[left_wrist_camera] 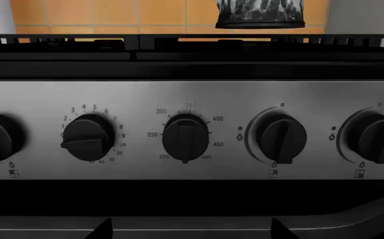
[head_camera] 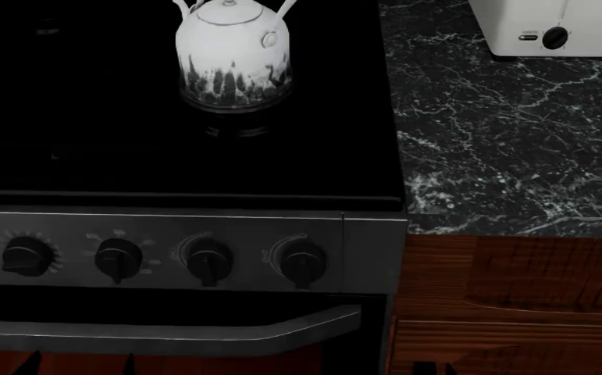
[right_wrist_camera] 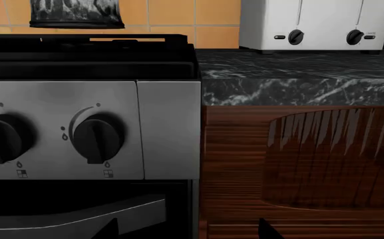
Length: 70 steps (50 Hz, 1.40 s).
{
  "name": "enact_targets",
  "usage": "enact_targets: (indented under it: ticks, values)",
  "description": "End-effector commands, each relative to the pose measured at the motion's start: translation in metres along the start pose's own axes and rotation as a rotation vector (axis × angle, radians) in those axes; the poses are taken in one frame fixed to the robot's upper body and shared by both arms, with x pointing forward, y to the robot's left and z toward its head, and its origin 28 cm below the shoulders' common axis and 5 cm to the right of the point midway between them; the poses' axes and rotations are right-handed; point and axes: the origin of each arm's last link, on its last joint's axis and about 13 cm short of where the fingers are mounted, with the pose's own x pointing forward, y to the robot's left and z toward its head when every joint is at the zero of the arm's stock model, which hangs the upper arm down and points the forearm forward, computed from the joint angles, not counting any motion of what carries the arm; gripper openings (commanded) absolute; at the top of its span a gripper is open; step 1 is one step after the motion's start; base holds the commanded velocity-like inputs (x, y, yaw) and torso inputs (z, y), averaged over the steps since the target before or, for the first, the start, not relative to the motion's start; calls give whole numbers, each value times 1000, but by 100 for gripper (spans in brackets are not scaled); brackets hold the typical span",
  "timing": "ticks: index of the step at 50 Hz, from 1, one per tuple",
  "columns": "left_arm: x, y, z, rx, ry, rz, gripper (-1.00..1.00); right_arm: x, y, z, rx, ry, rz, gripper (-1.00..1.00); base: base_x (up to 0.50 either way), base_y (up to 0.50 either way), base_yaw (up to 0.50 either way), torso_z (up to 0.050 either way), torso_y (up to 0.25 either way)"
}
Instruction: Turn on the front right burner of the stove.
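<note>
The large stove [head_camera: 176, 156], with black cooktop and brushed grey front panel, is seen from the front. Its front right burner is lost in the dark glass near the white marbled kettle [head_camera: 233, 55]. Several round black knobs [head_camera: 209, 262] are lined along the panel above the grey oven handle bar [head_camera: 279, 328]. Only dark fingertip points are shown at the frame edges, so whether either gripper is spread cannot be told.

**Three views of one stove front**

The head camera looks steeply down on the stove [head_camera: 176, 156] and counter [head_camera: 509, 156]. Both wrist cameras face the knob panel [left_wrist_camera: 192, 94] level and close. All share the kettle [head_camera: 233, 55] and rightmost knob [right_wrist_camera: 97, 138].
</note>
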Motion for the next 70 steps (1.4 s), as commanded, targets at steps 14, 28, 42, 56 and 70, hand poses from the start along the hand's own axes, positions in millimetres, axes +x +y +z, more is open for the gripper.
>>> enact_targets:
  ticks: [14, 28, 42, 56, 70]
  values:
    - [0, -1, 0, 13, -9, 5, 100, -1, 0, 0, 2, -8, -2, 100, 0, 0, 0, 0, 0]
    - [-1, -1, 1, 15, -19, 8, 100, -2, 1, 1, -13, -29, 28, 100, 2, 221, 0, 0, 0]
    - [-1, -1, 1, 16, -22, 15, 100, -2, 1, 1, -16, -26, 28, 100, 7, 441, 0, 0, 0]
    - [0, -1, 0, 19, -22, 10, 100, -2, 1, 0, -20, -26, 14, 100, 3, 157, 0, 0, 0]
    - [1, -2, 0, 26, -19, 11, 100, 4, -7, 12, -38, 32, 12, 100, 0, 0, 0, 0, 0]
